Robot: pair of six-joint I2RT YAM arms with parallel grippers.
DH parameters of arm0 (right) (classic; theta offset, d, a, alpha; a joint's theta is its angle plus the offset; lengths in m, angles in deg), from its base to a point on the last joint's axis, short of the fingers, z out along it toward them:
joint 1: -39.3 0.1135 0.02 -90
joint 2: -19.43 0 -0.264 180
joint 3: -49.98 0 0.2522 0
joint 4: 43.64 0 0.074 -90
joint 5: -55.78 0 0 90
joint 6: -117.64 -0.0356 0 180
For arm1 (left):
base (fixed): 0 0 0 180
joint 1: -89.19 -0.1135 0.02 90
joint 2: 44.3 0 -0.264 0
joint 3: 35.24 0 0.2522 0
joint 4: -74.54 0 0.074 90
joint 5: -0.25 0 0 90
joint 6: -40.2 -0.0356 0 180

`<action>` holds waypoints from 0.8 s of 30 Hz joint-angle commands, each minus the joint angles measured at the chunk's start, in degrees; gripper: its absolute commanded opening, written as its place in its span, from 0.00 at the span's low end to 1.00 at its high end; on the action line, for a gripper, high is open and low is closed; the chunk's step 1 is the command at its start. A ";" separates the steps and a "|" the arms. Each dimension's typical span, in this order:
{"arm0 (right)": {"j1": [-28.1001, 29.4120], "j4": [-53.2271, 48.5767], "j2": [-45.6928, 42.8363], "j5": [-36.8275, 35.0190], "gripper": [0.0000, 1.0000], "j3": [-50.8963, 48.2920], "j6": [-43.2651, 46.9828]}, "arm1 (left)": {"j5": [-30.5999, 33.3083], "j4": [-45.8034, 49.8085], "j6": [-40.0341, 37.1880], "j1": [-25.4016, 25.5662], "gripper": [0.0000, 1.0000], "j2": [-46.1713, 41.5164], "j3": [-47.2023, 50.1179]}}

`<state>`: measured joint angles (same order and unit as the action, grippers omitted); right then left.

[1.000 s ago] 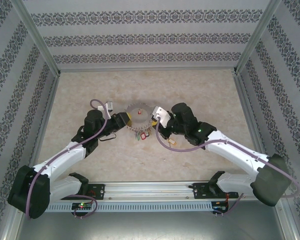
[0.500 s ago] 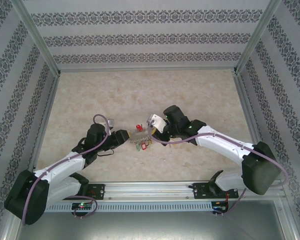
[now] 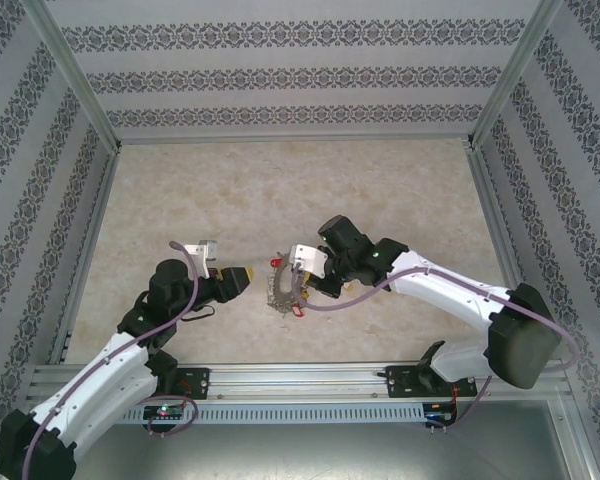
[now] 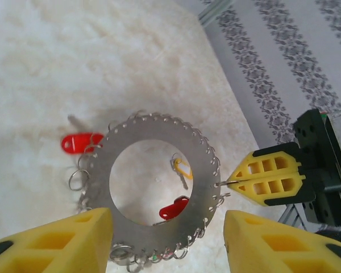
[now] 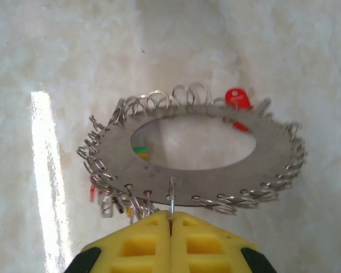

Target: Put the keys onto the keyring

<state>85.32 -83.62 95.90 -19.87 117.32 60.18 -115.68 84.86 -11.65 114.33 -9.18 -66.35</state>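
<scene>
Keyring at centre of the overhead view, pinched by one wire loop on its rim in the right gripper, fingers pressed together. Round, so no long axis; its flat face is turned toward the left gripper, which is spread and stands just left of it, apart. Judgement: any approach comes from frame left, at the free rim.

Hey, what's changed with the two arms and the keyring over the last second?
The left gripper opened, let go of the keyring and drew back toward its base. The right gripper carried the keyring toward the near edge. Unchanged: the right gripper stays shut on the keyring's rim, pinching a small wire loop.
</scene>
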 commanded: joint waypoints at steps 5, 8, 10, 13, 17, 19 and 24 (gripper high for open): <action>1.83 0.32 -7.35 1.99 0.00 3.26 11.61 | -11.88 -8.83 -30.13 1.87 0.48 -2.71 -0.91; 1.70 -2.56 -8.06 7.27 0.00 4.46 13.67 | -15.54 -8.73 -43.68 4.08 0.48 -1.52 -2.07; 1.72 -2.71 -8.26 7.72 0.00 4.62 13.65 | -14.43 -8.92 -48.28 5.90 0.48 0.77 -3.64; 1.74 -3.28 -7.71 7.77 0.00 5.03 14.21 | -14.52 -6.84 -54.01 8.42 0.47 7.23 -7.60; 1.69 -4.37 -6.36 7.74 0.00 5.72 15.78 | -13.22 -9.21 -59.21 11.01 0.42 15.44 -10.03; 1.53 -4.28 -6.09 8.02 0.00 5.70 16.08 | -12.40 -10.14 -60.80 11.36 0.42 18.55 -10.95; 0.75 -2.25 -6.24 10.57 0.00 4.15 15.76 | -14.05 -10.75 -64.87 12.04 0.40 25.92 -14.33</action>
<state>86.85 -88.01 89.89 -13.10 120.67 74.80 -128.21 77.34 -70.79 125.55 14.68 -78.09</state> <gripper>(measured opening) 0.059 0.402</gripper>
